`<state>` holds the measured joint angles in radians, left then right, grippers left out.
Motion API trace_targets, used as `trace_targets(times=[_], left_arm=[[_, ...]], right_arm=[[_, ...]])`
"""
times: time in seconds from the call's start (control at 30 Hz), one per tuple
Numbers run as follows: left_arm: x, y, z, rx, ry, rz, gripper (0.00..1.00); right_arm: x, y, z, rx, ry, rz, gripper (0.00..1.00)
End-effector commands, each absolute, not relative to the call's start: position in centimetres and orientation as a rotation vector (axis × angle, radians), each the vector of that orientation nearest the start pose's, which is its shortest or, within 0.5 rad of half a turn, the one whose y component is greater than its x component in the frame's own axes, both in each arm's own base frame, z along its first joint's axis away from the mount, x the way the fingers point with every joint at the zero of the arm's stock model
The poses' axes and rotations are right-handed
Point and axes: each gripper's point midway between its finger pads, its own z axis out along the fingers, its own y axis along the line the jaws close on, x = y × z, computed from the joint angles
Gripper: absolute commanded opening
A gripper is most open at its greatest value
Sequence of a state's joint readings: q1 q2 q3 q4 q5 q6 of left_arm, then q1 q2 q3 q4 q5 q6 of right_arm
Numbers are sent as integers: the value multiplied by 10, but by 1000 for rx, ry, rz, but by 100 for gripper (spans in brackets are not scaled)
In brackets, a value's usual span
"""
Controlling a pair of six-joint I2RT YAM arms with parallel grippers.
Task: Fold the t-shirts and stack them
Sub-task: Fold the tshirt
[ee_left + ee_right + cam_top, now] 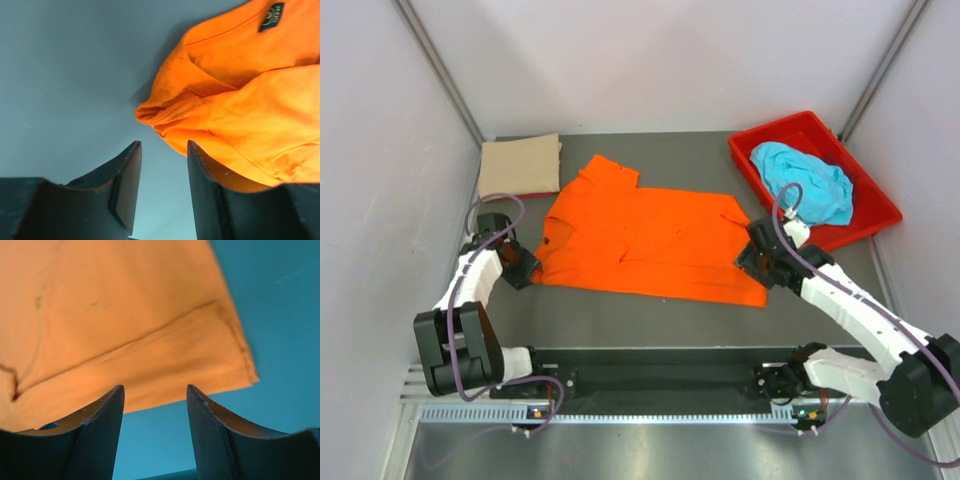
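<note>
T-shirts are seen across the table (650, 315): a folded tan shirt (520, 166) far left, an orange shirt (645, 240) spread mid-table, flanked by the left gripper (525, 268) and right gripper (752, 262), both parted and empty, and a blue shirt (805, 180) heaped in a red bin (865, 205) far right.

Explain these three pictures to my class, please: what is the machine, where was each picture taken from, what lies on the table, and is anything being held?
The machine is two robot arms bolted at the table's near edge, each ending in a two-finger gripper. The wide picture looks down from above and behind them; the other two come from cameras on each wrist, so the dark shapes at the bottom are that arm's own fingers.

On the table an orange shirt lies spread out. A folded tan shirt sits at the far left, and a blue shirt lies crumpled in a red bin.

The left gripper is by the orange shirt's collar end, the right gripper by its other end. Both are open and hold nothing.
</note>
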<state>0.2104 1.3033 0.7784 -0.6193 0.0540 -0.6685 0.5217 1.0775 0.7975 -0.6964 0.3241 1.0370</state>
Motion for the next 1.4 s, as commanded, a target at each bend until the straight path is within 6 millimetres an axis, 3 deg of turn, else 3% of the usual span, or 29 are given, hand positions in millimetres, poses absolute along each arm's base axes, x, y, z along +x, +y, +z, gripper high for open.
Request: trace_targets(times=[0.0,0.13,0.27,0.47,0.7,0.77,0.9,0.93,0.97,1.03,1.37], left_arm=[[281,20,59,-1145,2418,-281,47],[286,20,59,-1143,2374,-298,53],[283,21,51,-1145,2395,-278,52],[277,26,33,-1153,2447,-216,49],[277,31,28,-1142,2457,-180,40],[277,33,27,-1142,2458,-163,37],[276,34,24,-1146,2467,-154,18],[277,33,24,-1144,2470,-157,5],[276,33,22,-1149,2479,-152,0],[273,34,22,-1164,2486,-139,0],[244,47,34,-1275,2439,14,0]], right_arm=[[236,93,100,942,2370,164,53],[221,71,77,1059,2431,21,51],[211,59,54,1138,2446,-65,49],[210,47,42,1178,2397,-116,48],[202,48,25,1199,2434,-142,46],[199,47,21,1204,2438,-143,43],[199,44,14,1208,2427,-162,37],[197,44,12,1205,2435,-172,25],[197,44,11,1200,2442,-177,16],[195,42,10,1177,2452,-192,0],[184,32,16,1038,2528,-272,0]])
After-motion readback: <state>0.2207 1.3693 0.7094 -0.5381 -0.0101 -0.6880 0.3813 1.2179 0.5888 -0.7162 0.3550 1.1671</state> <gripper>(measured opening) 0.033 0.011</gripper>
